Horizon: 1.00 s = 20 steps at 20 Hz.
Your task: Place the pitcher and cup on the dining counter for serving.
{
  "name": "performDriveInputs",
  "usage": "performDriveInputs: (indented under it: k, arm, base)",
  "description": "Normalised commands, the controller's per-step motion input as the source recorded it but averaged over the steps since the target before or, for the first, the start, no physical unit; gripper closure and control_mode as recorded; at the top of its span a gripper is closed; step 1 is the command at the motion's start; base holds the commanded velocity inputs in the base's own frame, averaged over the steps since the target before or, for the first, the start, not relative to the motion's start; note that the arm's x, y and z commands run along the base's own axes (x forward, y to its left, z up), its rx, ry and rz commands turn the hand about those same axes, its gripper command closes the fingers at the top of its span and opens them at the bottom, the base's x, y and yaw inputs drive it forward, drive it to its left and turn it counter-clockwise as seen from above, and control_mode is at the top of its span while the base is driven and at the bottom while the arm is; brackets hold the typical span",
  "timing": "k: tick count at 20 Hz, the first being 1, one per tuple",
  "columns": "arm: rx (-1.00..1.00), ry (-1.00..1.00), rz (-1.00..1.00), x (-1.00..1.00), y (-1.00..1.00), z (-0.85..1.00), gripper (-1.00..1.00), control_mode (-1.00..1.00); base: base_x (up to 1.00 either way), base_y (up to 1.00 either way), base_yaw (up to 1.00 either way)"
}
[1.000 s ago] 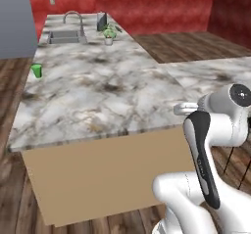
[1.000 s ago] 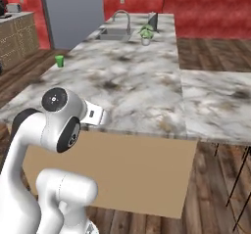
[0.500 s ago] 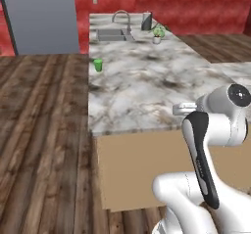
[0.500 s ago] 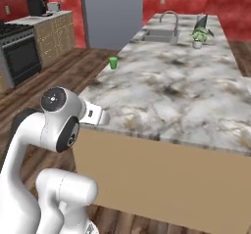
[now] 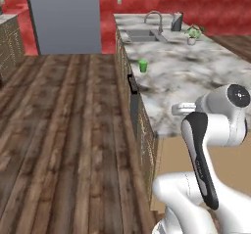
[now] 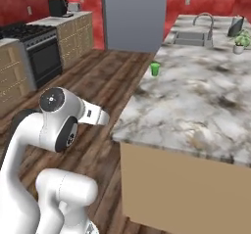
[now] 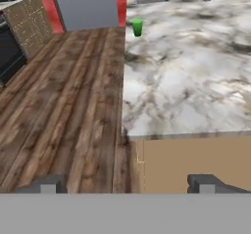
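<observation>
A: What's the gripper (image 7: 127, 185) doing?
B: Fingers spread wide, nothing between them, hanging short of the marble counter's (image 7: 196, 96) near edge.
A: And the cup (image 7: 137, 27)?
B: Well ahead of the hand and slightly right, by the counter's left rim. Beyond it sit the sink (image 5: 139, 34) and potted plant (image 5: 192, 33).
A: Step?
B: Likely the approach. Next: close in on the cup and reach.

marble counter (image 5: 196, 76): green cup (image 5: 142, 65) nr edge, potted plant (image 5: 192, 33) far end.
</observation>
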Motion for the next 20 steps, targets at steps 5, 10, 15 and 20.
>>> performDriveInputs:
  k: [5,10,15,20]
  arm:
    - [0.00,0.00,0.00,0.00,0.00,0.00,-1.00,1.00]
    - [0.00,0.00,0.00,0.00,0.00,0.00,-1.00,1.00]
    - [0.00,0.00,0.00,0.00,0.00,0.00,-1.00,1.00]
    - [0.00,0.00,0.00,0.00,0.00,0.00,-1.00,1.00]
  base:
    - [1.00,1.00,-0.17]
    - [1.00,1.00,-0.44]
    - [1.00,1.00,-0.46]
    - [1.00,0.99,-0.51]
